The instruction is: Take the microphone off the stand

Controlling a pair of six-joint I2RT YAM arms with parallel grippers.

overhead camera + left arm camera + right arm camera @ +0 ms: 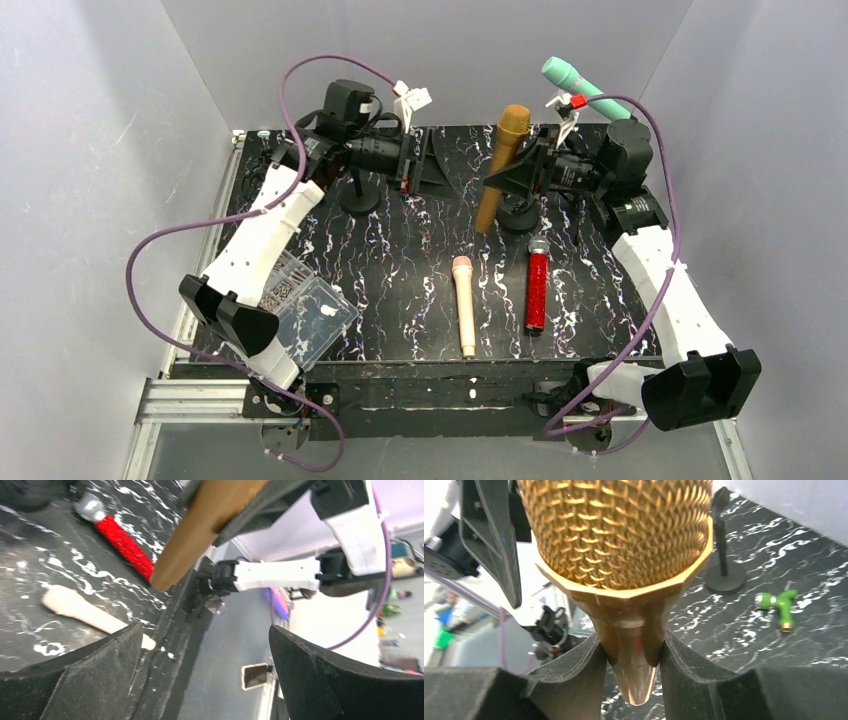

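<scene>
A gold microphone (503,165) leans tilted at the back of the table, its mesh head (619,540) uppermost. My right gripper (522,176) is shut on its tapered handle, one pad on each side (631,650). Just below it sits the stand's black round base (519,215). Whether the stand's clip still holds the microphone is hidden by the gripper. My left gripper (418,165) hangs open to the left of the microphone with nothing between its fingers (205,630). From the left wrist, the gold handle (200,525) crosses the top of the view.
A pink microphone (464,300) and a red glitter one (537,285) lie on the black marbled mat. A second black stand (360,195) is at the back left. A teal microphone (578,82) sticks up at the back right. A clear plastic box (305,310) sits front left. A green nozzle (780,604) lies beyond.
</scene>
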